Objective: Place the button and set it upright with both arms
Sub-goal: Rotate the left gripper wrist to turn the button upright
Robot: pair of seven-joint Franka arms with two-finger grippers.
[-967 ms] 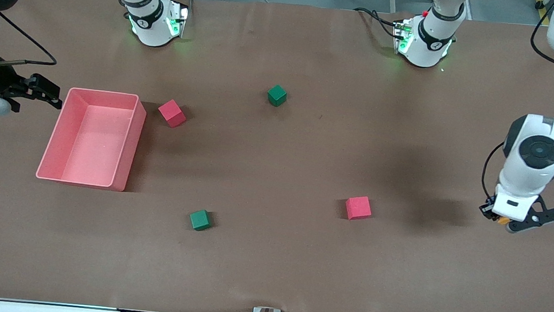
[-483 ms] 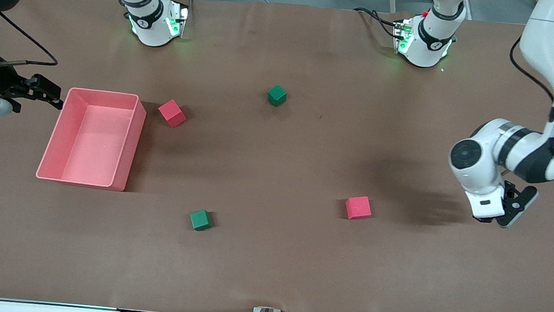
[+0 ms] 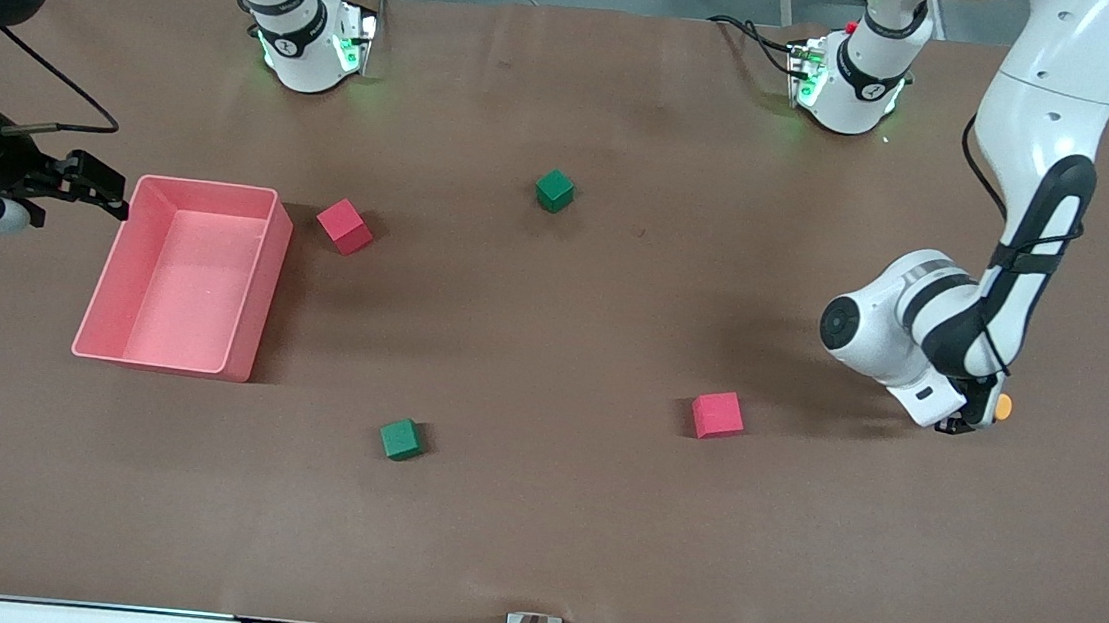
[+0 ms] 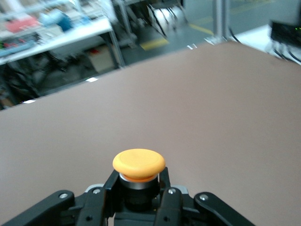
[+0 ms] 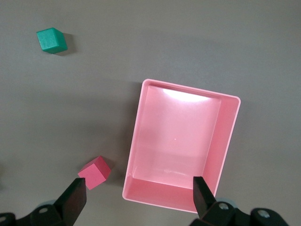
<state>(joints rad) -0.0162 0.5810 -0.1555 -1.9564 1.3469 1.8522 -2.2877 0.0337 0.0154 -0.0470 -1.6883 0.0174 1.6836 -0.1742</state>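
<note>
Swinging inward from the table's edge over the last second, the left arm (image 3: 1027, 192) has carried its wrist toward the middle and turned it, so the left gripper (image 3: 979, 414) now hangs over bare table at the left arm's end, near the red cube (image 3: 717, 414) that lies closer to the front camera. Nothing else has shifted: the right arm waits at its own end, its right gripper (image 3: 94, 181) parked just beside the pink bin (image 3: 170, 363) with fingers spread and empty, the bin showing between them in the right wrist view. On the table (image 3: 534, 551) sit that bin, a second red cube (image 3: 343, 226) beside it, and two green cubes (image 3: 554, 191), well apart. The button (image 4: 138, 176) is in the air, its black body pinched between the left fingers (image 4: 171, 207), orange cap clear of them and pointing out along the gripper. That grip probably leaves the cap free, so the button can be set down or passed across for righting.
</note>
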